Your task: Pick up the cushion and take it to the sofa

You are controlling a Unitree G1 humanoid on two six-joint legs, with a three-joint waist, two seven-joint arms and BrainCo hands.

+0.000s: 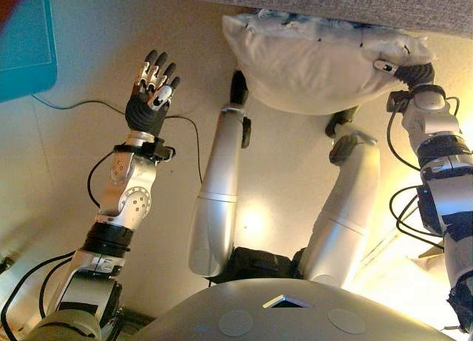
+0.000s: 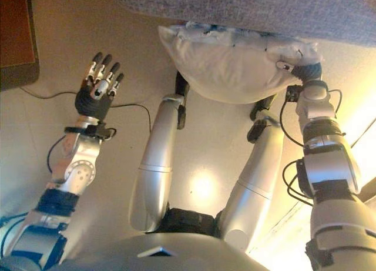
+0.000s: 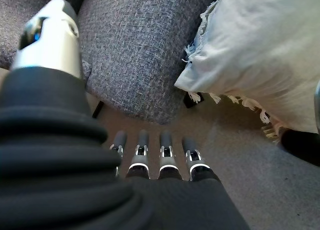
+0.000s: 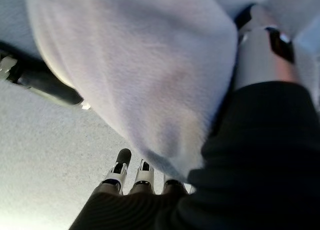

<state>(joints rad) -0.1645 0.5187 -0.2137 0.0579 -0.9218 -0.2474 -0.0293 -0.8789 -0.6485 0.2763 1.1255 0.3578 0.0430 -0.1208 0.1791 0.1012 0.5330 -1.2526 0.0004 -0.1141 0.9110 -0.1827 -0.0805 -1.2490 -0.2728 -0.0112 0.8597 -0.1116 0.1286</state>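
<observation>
Cushion [image 1: 314, 60], white and with a frayed fringe on its edge, hung in the air just in front of the grey sofa [image 1: 369, 4], with its upper side against the sofa's front edge. The right hand [image 1: 395, 67] held it at the right end: the thumb pressed on top and the fingers [image 4: 120, 167] went under the cloth. The left hand [image 1: 151, 86] was well apart from it, over the bare floor, with fingers straight and spread, holding nothing. A teal object [image 1: 22, 49] stood at the far left.

Pale floor [image 1: 74, 178], teal furniture [image 1: 26, 45] at far left.
</observation>
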